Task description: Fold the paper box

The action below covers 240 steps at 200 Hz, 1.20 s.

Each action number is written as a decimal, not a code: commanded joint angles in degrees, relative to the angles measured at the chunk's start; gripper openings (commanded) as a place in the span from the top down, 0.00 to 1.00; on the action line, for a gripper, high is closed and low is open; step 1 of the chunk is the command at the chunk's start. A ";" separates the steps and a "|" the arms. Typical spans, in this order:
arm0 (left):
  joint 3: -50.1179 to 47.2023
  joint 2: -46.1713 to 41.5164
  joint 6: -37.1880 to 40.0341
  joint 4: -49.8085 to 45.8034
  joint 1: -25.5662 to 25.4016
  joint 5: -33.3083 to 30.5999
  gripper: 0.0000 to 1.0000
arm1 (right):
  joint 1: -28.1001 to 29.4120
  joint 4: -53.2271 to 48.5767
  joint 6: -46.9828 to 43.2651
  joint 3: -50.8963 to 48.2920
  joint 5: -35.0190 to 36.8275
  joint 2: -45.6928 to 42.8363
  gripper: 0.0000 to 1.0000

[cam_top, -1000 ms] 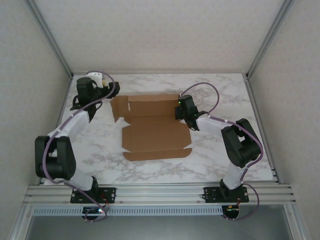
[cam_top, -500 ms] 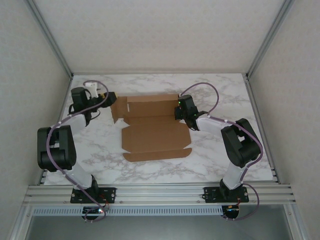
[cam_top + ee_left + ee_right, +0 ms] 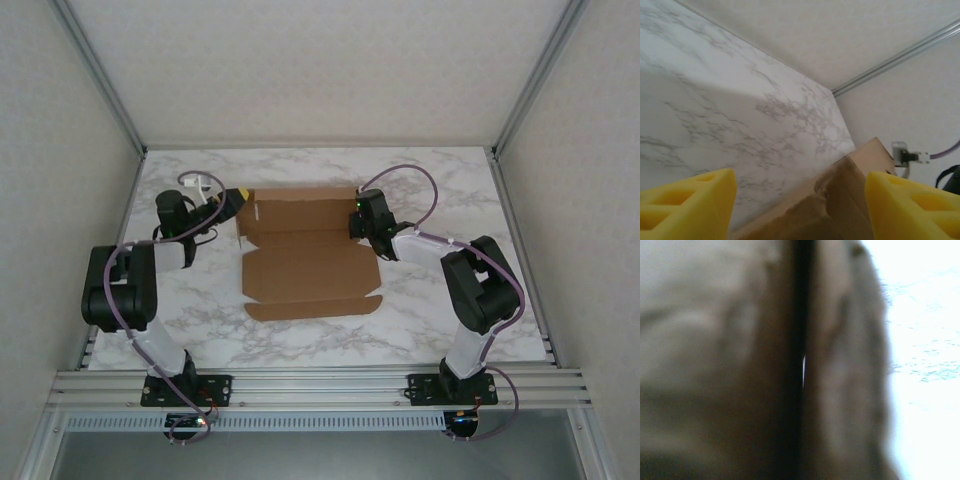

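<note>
On the left of the marble desk [image 3: 430, 190], the left arm [image 3: 125, 290] reaches in towards the middle. The left pincer [image 3: 228, 200] sits just beside the left end of the paper box [image 3: 310, 270], at the far corner. From the left wrist, its yellow pads [image 3: 690, 200] stand well apart, so the left pincer [image 3: 800, 197] is open and grips nothing. The brown edge of the paper box [image 3: 855, 190] rises between the pads, nearer the right one, with bare desk [image 3: 715, 100] beyond.

The box lies mid-desk with its back wall raised and its long side across the view. Its left flap [image 3: 243, 212] is tilted up beside the left pincer.

At the box's right end, on the far corner, the right pincer [image 3: 357, 228] rests against the card with its jaws closed. Whether a layer of card is nipped between them cannot be told. The right wrist view is blurred brown card [image 3: 715, 365] cut by a dark slit, with bright desk [image 3: 925, 340] at the right.

A second ago the left pincer hung at the desk's far left corner, close to the box's left flap. It has since swung closer to the box. The left flap, then spread flat, now stands narrower. The right pincer has not moved.
</note>
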 commanded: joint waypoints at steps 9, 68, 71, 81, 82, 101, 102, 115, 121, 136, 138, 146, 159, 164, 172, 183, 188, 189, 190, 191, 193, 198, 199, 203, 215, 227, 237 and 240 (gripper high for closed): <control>-1.59 -7.28 -0.76 1.85 -2.58 -1.48 0.31 | 0.16 -2.90 2.70 0.04 -0.69 2.70 1.00; -5.13 -10.61 -0.49 1.12 -9.50 -4.13 0.30 | 0.17 -3.27 3.31 0.39 -0.70 3.48 1.00; -5.41 -10.47 -0.72 1.41 -9.73 -4.10 0.30 | 0.17 -3.26 3.36 0.46 -0.70 3.47 1.00; -6.02 -10.31 -1.05 1.72 -10.53 -4.29 0.30 | 0.12 -3.39 3.33 0.57 -0.69 3.52 1.00; -6.05 -10.28 -1.05 1.70 -10.56 -4.30 0.30 | 0.16 -3.37 3.30 0.57 -0.69 3.52 1.00; -6.71 -10.72 1.20 -1.60 -11.54 -5.55 0.31 | 0.11 -3.64 3.21 0.52 -0.52 3.46 1.00; -6.71 -10.84 1.43 -1.94 -11.51 -5.81 0.31 | 0.11 -3.62 3.20 0.54 -0.47 3.45 1.00; -7.25 -12.72 4.08 -6.19 -11.56 -9.96 0.31 | 0.11 -3.62 3.06 0.41 -0.34 3.35 1.00; -7.80 -14.06 5.12 -8.13 -11.55 -13.01 0.31 | 0.13 -3.70 3.10 0.39 -0.23 3.33 1.00; -10.05 -17.56 6.84 -11.45 -12.02 -19.36 0.32 | 0.13 -3.62 2.91 0.22 -0.05 3.09 1.00; -10.46 -18.04 7.16 -11.80 -12.16 -20.05 0.32 | 0.11 -3.54 2.88 0.15 0.00 3.08 1.00; -12.03 -19.89 8.21 -12.72 -12.82 -23.10 0.32 | 0.19 -3.44 2.79 0.13 -0.01 3.07 1.00; -13.89 -22.23 9.56 -13.57 -14.38 -27.04 0.32 | 0.15 -3.41 2.83 0.13 -0.18 3.08 1.00; -14.35 -22.82 9.87 -13.53 -15.00 -27.91 0.32 | 0.12 -3.38 2.73 0.23 -0.37 3.14 1.00; -14.44 -23.58 10.01 -13.61 -15.72 -28.66 0.31 | 0.12 -3.34 2.72 0.30 -0.46 3.15 1.00; -13.78 -24.28 9.80 -14.33 -15.87 -29.56 0.31 | 0.19 -3.45 2.67 0.39 -0.53 3.22 1.00; -13.26 -24.82 10.14 -15.36 -15.81 -30.35 0.31 | 0.19 -3.43 2.65 0.39 -0.48 3.18 1.00; -13.15 -24.97 10.25 -15.45 -15.80 -30.60 0.31 | 0.15 -3.43 2.65 0.39 -0.49 3.22 1.00; -13.00 -25.04 10.40 -15.81 -15.79 -30.86 0.31 | 0.13 -3.43 2.61 0.39 -0.50 3.19 1.00; -12.84 -25.16 10.52 -16.16 -15.79 -31.08 0.31 | 0.16 -3.43 2.64 0.39 -0.51 3.18 1.00; -12.61 -25.48 10.83 -16.71 -15.79 -31.59 0.30 | 0.17 -3.43 2.63 0.39 -0.49 3.17 1.00; -12.08 -26.26 11.67 -17.70 -15.73 -32.78 0.30 | 0.15 -3.43 2.65 0.31 -0.59 3.17 1.00; -11.98 -26.43 11.81 -17.94 -15.67 -32.96 0.30 | 0.13 -3.43 2.65 0.35 -0.60 3.17 1.00; -11.63 -27.11 12.44 -18.71 -15.54 -33.74 0.30 | 0.14 -3.43 2.61 0.31 -0.59 3.17 1.00; -10.55 -29.07 14.37 -20.52 -14.59 -35.16 0.29 | 0.15 -3.44 2.48 0.21 -0.69 3.01 1.00; -9.81 -31.08 15.35 -21.59 -13.06 -35.93 0.29 | 0.13 -3.39 2.26 0.05 -0.74 2.83 1.00; -9.95 -32.88 15.56 -21.18 -11.05 -35.91 0.29 | 0.11 -3.41 2.20 0.04 -0.85 2.74 1.00; -10.10 -33.60 15.58 -20.79 -10.51 -35.93 0.30 | 0.13 -3.35 2.15 -0.04 -0.85 2.73 1.00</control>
